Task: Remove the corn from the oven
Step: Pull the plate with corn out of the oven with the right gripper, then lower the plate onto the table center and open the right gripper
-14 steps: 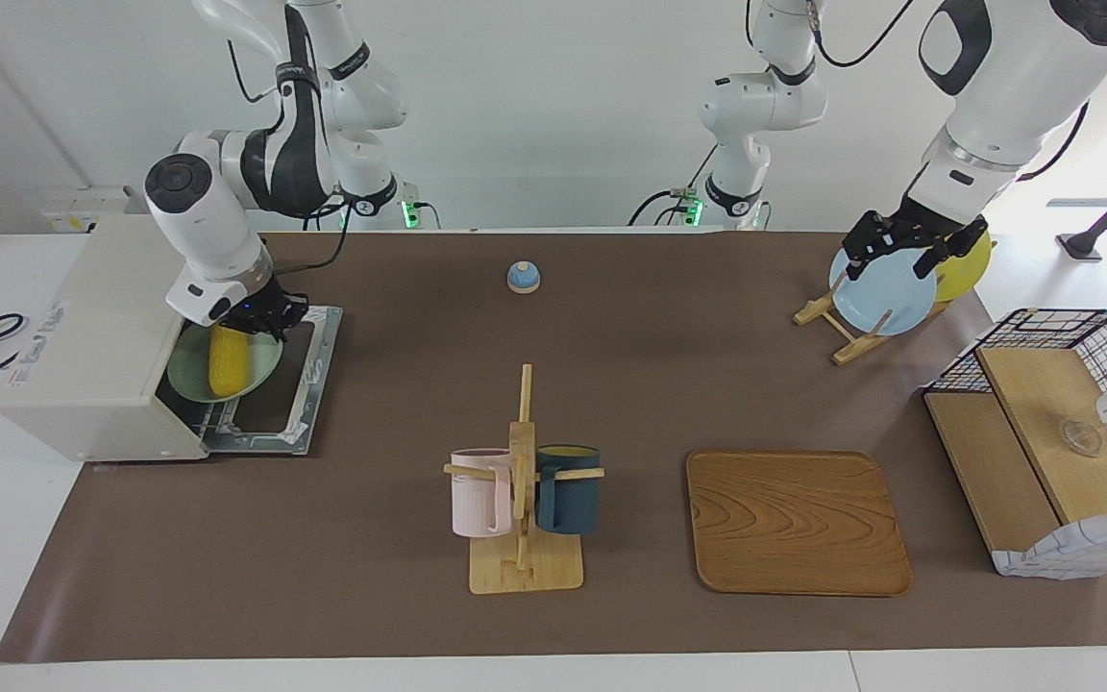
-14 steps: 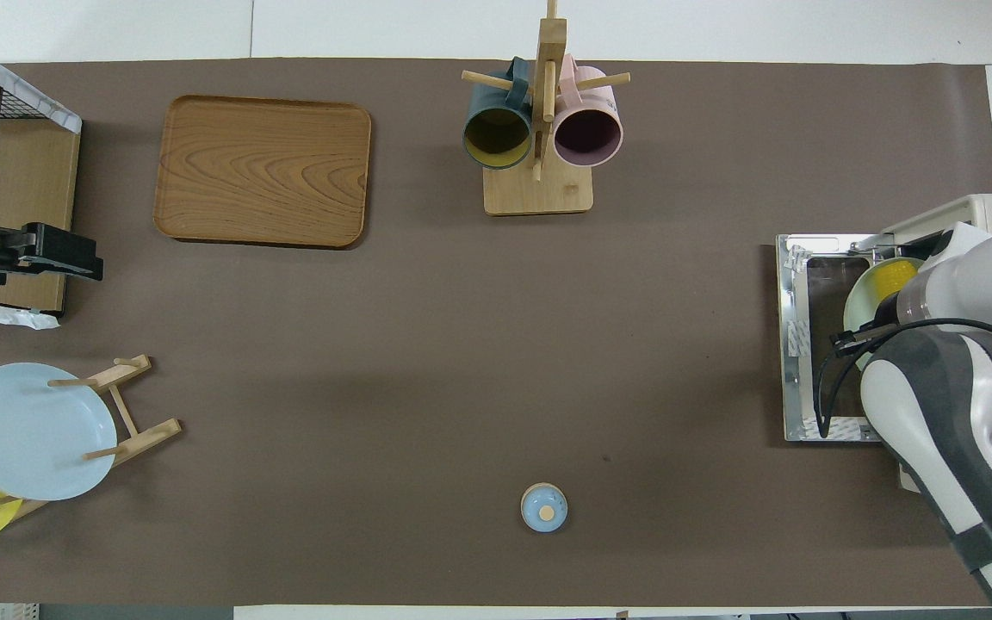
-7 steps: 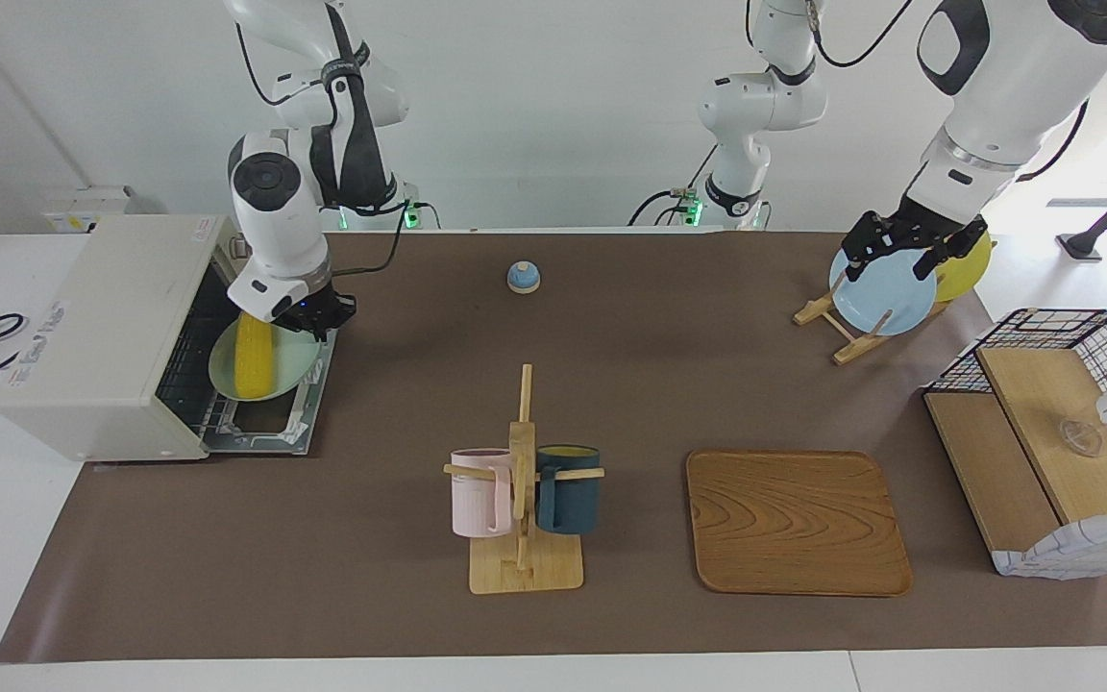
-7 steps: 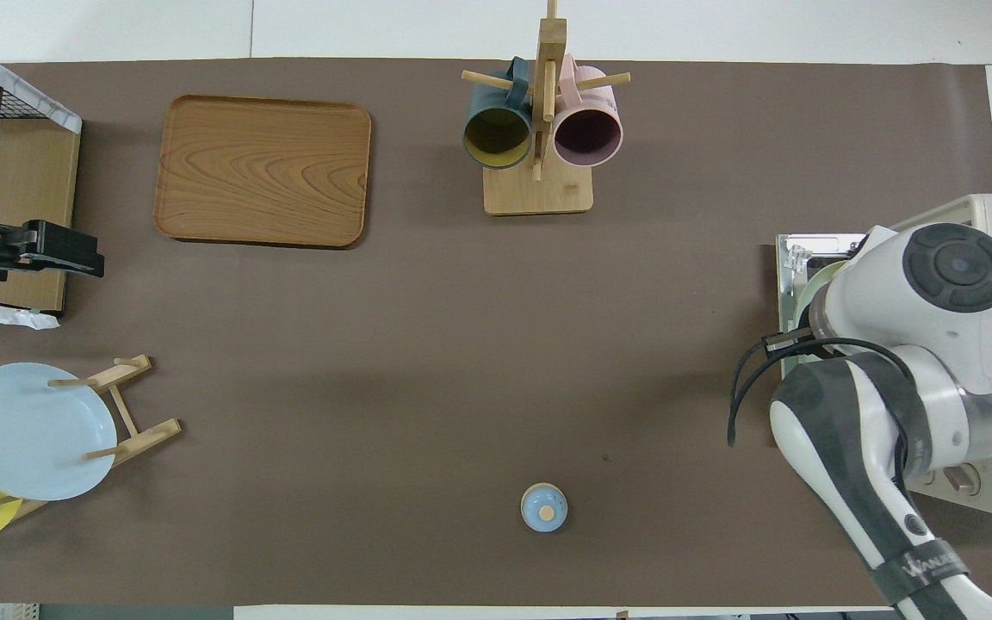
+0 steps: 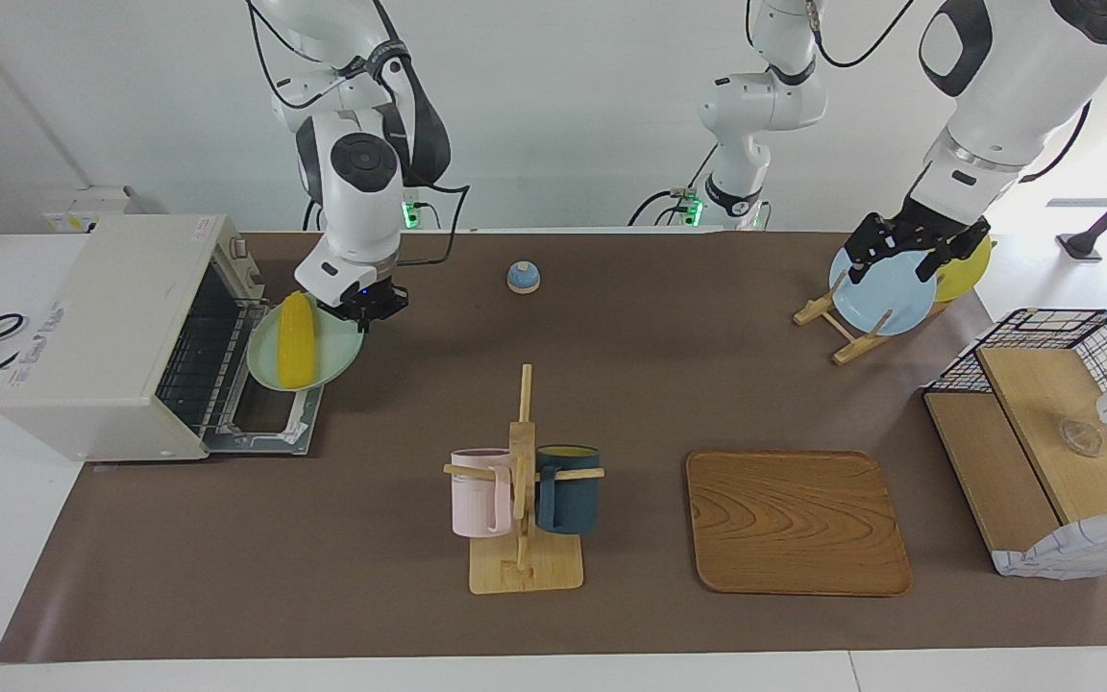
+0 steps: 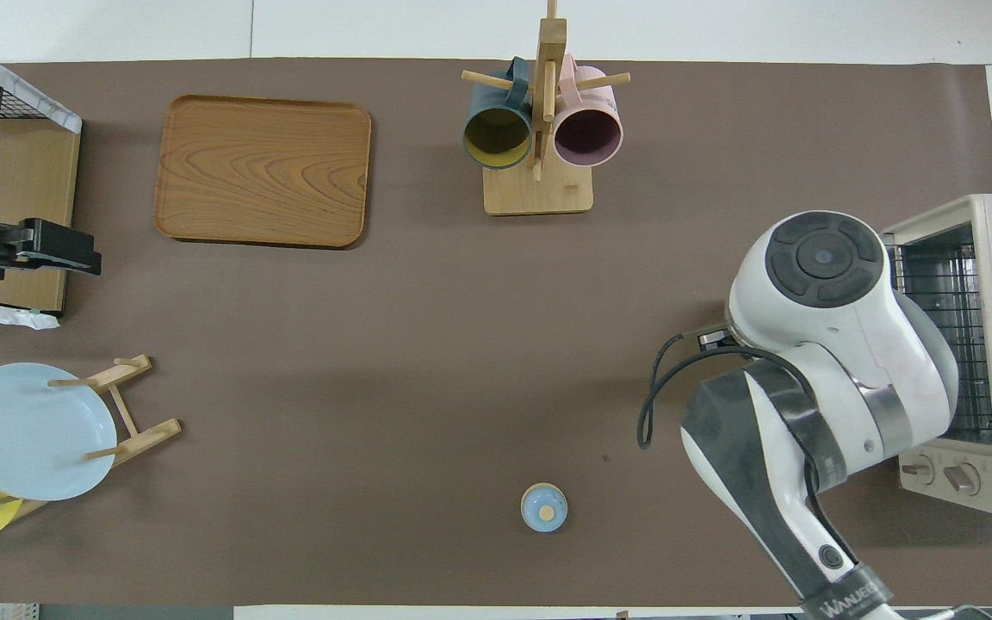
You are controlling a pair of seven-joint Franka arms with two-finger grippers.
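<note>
My right gripper point(image 5: 368, 312) has its fingers pinched shut on the rim of a pale green plate point(image 5: 328, 360), held in the air over the lowered door point(image 5: 270, 423) of the cream toaster oven point(image 5: 107, 332). The yellow corn point(image 5: 296, 338) lies lengthwise on that plate, outside the oven's mouth, whose wire rack shows bare. In the overhead view my right arm hides plate and corn. My left gripper point(image 5: 909, 252) hangs with fingers spread wide near a light blue plate point(image 5: 885, 293) standing in a wooden rack with a yellow plate point(image 5: 969, 269), at the left arm's end of the table point(image 5: 659, 365). Farther out sit a mug stand point(image 5: 523, 519) with a pink mug and a dark teal mug, and a wooden tray point(image 5: 796, 521).
</note>
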